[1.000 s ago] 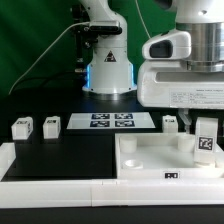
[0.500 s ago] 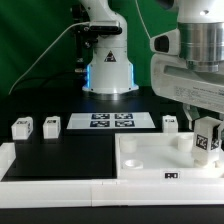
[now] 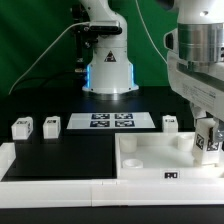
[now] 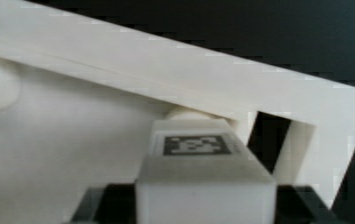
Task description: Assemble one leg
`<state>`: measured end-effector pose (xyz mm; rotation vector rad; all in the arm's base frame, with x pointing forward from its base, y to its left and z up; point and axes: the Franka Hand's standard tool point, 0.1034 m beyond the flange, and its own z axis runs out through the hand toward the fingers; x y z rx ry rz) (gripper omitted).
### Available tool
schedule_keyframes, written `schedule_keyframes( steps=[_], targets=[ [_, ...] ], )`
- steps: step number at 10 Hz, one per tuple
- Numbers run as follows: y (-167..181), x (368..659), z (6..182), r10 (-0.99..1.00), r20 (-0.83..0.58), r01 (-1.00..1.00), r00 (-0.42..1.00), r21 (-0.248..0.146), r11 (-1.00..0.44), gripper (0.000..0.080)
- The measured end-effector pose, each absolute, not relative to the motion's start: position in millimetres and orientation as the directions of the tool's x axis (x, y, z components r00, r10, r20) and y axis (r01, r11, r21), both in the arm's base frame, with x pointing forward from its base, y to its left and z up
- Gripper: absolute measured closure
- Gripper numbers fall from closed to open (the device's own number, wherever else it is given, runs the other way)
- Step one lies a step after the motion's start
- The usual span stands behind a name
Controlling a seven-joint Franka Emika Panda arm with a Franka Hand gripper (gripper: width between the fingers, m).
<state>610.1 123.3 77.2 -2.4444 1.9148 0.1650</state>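
Observation:
My gripper (image 3: pixel 208 138) is shut on a white leg (image 3: pixel 207 141) with a black-and-white tag, holding it upright at the front right corner of the big white tray-like piece (image 3: pixel 150 160) on the exterior view's right. In the wrist view the held leg (image 4: pixel 200 160) fills the space between the dark fingers (image 4: pixel 103 205), its tagged end close to the tray's corner recess (image 4: pixel 272 135). Three more legs stand on the table: two at the left (image 3: pixel 21 128) (image 3: pixel 51 125) and one behind the tray (image 3: pixel 171 123).
The marker board (image 3: pixel 110 122) lies flat at mid table in front of the robot base (image 3: pixel 107 70). A white rail (image 3: pixel 50 170) borders the table's front and left. A green backdrop stands behind.
The arm has turned at the wrist, carrying the held leg with it; the leg stays near the tray's front right corner.

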Motion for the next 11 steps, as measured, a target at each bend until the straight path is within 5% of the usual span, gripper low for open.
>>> schedule_keyframes(
  steps=[2, 4, 8, 11],
  targets=[
    [123.9, 610.0, 77.2, -0.953, -0.105, -0.956, 0.286, 0.035, -0.291, 0.0185],
    [124.7, 609.8, 77.2, -0.942, -0.106, -0.946, 0.318, 0.032, -0.323, 0.0160],
    [123.4, 607.3, 77.0, -0.669, -0.117, -0.675, 0.734, -0.009, -0.738, 0.0150],
    [123.8, 607.2, 76.9, -0.418, -0.108, -0.425, 0.902, -0.041, -0.904, 0.0150]
  ],
)
